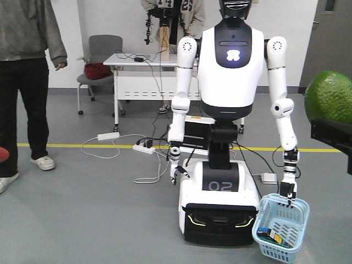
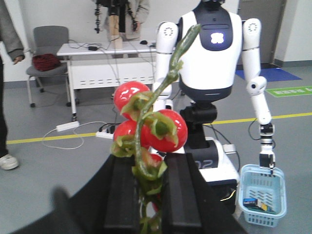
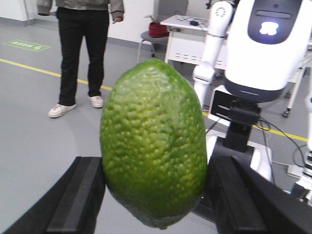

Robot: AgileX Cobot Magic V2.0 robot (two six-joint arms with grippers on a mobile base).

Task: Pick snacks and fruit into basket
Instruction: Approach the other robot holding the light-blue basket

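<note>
neither item is in the basket (image 1: 281, 223) yet: right gripper (image 3: 155, 195) clamps the fruit (image 3: 153, 141), left gripper (image 2: 146, 190) pinches a tomato stem (image 2: 146, 129), snacks lie in the basket.

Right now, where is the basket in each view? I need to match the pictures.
Front view: basket at lower right, hanging from the white robot's hand.
Left wrist view: basket at lower right, behind the tomatoes.
Right wrist view: not in it; the fruit fills the centre.
Shared landmark: the white robot.
</note>
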